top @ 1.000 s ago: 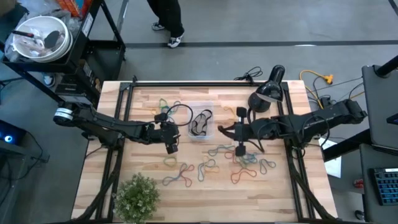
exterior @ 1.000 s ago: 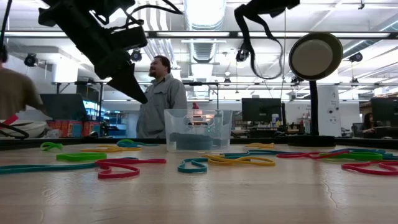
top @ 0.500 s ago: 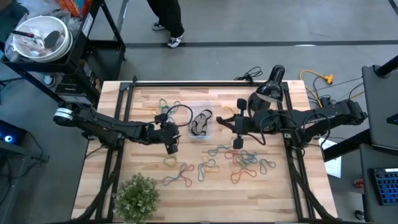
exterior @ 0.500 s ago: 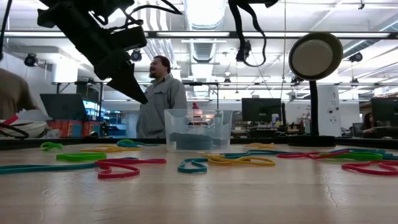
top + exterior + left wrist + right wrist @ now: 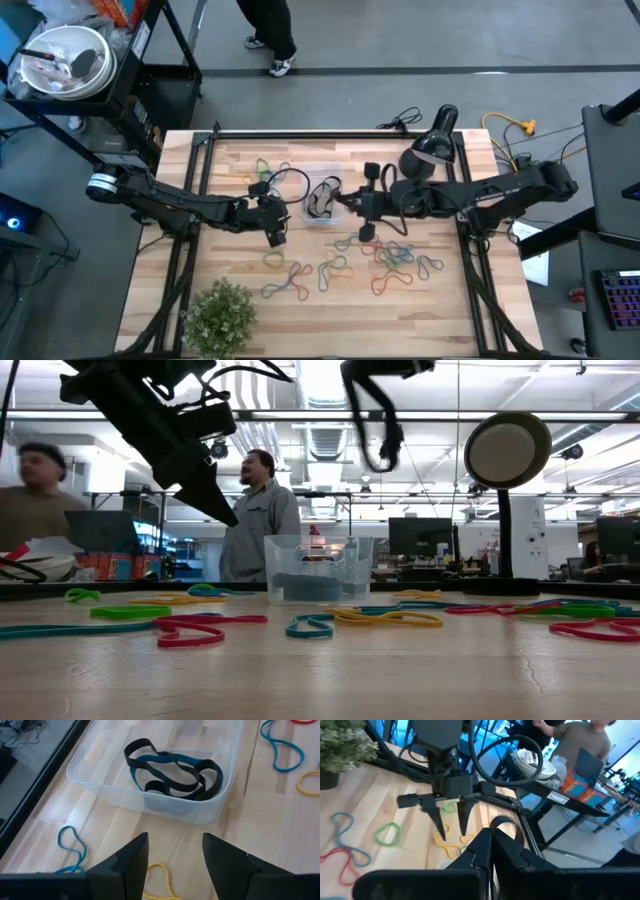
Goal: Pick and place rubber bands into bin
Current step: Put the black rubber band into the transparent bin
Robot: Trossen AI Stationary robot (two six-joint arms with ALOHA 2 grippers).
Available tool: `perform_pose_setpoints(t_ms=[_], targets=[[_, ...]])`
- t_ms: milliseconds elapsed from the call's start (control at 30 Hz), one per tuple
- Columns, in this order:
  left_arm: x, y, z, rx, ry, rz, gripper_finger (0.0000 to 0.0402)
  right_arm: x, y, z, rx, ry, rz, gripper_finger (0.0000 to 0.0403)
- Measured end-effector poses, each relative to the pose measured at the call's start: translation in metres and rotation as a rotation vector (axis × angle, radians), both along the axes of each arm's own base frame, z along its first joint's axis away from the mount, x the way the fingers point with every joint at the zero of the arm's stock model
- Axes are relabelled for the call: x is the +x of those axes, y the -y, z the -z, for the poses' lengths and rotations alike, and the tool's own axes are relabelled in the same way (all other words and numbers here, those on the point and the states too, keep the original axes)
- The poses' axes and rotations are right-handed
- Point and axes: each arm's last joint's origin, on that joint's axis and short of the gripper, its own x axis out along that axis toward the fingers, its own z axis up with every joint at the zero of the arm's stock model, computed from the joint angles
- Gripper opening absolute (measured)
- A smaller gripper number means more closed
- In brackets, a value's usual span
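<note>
My right gripper (image 5: 338,204) hangs high over the right rim of the clear bin (image 5: 322,198), shut on a black rubber band (image 5: 378,425) that dangles as a loop. In the bin lie black and blue bands (image 5: 172,772). Many coloured rubber bands (image 5: 392,258) lie flat on the wood near the bin, among them a red one (image 5: 195,630) and a yellow one (image 5: 390,619). My left gripper (image 5: 175,865) stands open just left of the bin, slanting down, with nothing between its fingers. My right gripper pinches the black rubber band between its two shut fingers (image 5: 481,851); a short arc of the band (image 5: 503,823) shows just past them. The fingers come nearly level from the table's right. The rest of the band hangs slack below (image 5: 385,450), clear of table and bin.
A black desk lamp (image 5: 430,150) stands at the far right of the table, a small potted plant (image 5: 220,315) at the near left. A black cable (image 5: 288,180) loops left of the bin. People (image 5: 262,510) stand in the room beyond the far edge.
My right gripper has moved toward the table's left, up to the bin, staying shut and rolling a little. The black band has travelled with it, swinging below the fingers.
</note>
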Motion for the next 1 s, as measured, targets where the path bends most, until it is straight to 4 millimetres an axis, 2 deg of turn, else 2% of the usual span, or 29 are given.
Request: perform_pose_setpoints(t_ms=[333,700,833,1000], targets=[[0.000,0.000,0.000,0.013,-0.009,0.012,0.0171,0.037,0.020,0.018,0.051,-0.038,-0.017,0.0008],[0.000,0.000,0.000,0.016,-0.011,0.015,0.0171,0.084,0.052,0.054,0.089,-0.145,0.028,0.0008],[0.000,0.000,0.000,0.016,-0.012,0.015,0.0171,0.092,0.068,0.062,0.154,-0.145,0.077,0.0008],[-0.001,0.000,0.002,0.017,-0.019,0.016,0.0171,0.091,0.086,0.075,0.235,-0.186,0.128,0.0008]])
